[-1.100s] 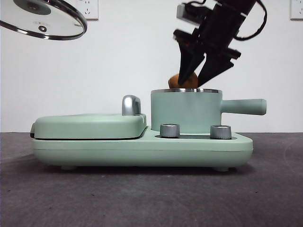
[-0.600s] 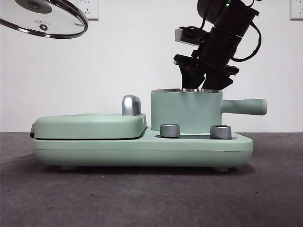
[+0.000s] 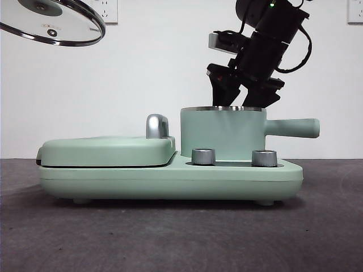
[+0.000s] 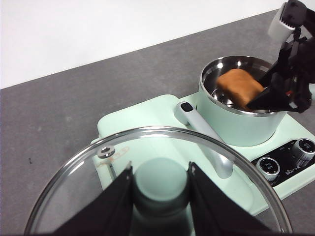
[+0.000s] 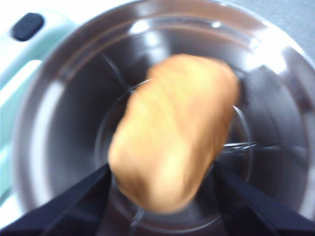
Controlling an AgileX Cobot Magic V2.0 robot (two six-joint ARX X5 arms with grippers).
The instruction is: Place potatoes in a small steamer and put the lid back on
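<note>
Front view: the right claw [image 3: 237, 101] dips into the pot [image 3: 222, 133] at 1 o'clock; the lid [image 3: 54, 21] hangs at 10. Left wrist view: the left claw [image 4: 160, 184] pinches the lid's knob [image 4: 161, 182]. Right wrist view: the potato [image 5: 174, 151] lies inside the pot, between the spread jaws.

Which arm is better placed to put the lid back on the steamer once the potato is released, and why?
Left. The left gripper already grips the lid by its knob, held high beside the steamer. The right gripper is inside the pot around the potato.

Clear glass lid [image 4: 162, 162], steel-rimmed.
</note>
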